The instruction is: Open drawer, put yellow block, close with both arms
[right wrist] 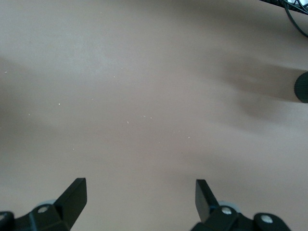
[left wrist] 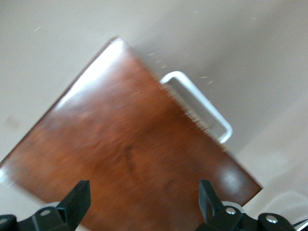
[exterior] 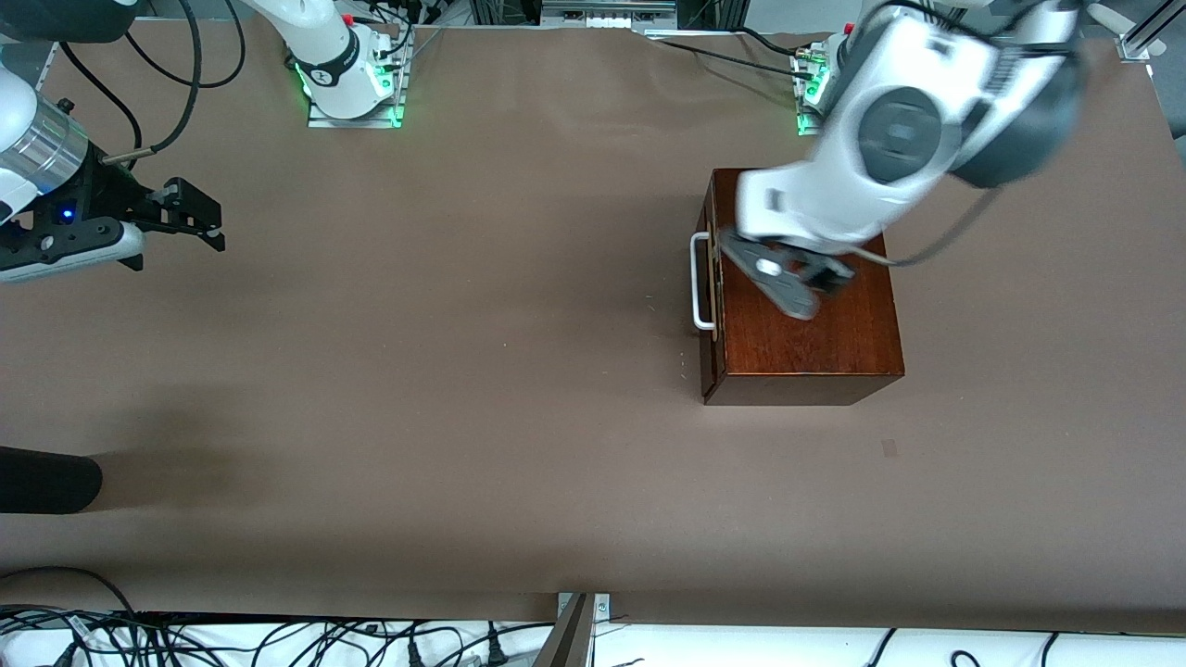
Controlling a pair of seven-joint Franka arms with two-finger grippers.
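The dark mahogany box (exterior: 815,338) stands toward the left arm's end of the table. Its drawer is pushed in, and the white bar handle (exterior: 701,283) on the drawer's front faces the right arm's end. My left gripper (exterior: 788,278) hovers over the box top, open and empty. In the left wrist view its open gripper (left wrist: 144,190) is over the box top (left wrist: 130,144), with the handle (left wrist: 202,103) showing past it. My right gripper (exterior: 208,222) is open and empty over bare table at the right arm's end; its wrist view (right wrist: 141,187) shows mostly table. The yellow block is out of view.
A black rounded object (exterior: 46,482) lies at the table's edge at the right arm's end, nearer the front camera, and also shows in the right wrist view (right wrist: 302,86). Cables (exterior: 278,639) run along the front edge. The arm bases (exterior: 352,83) stand at the back.
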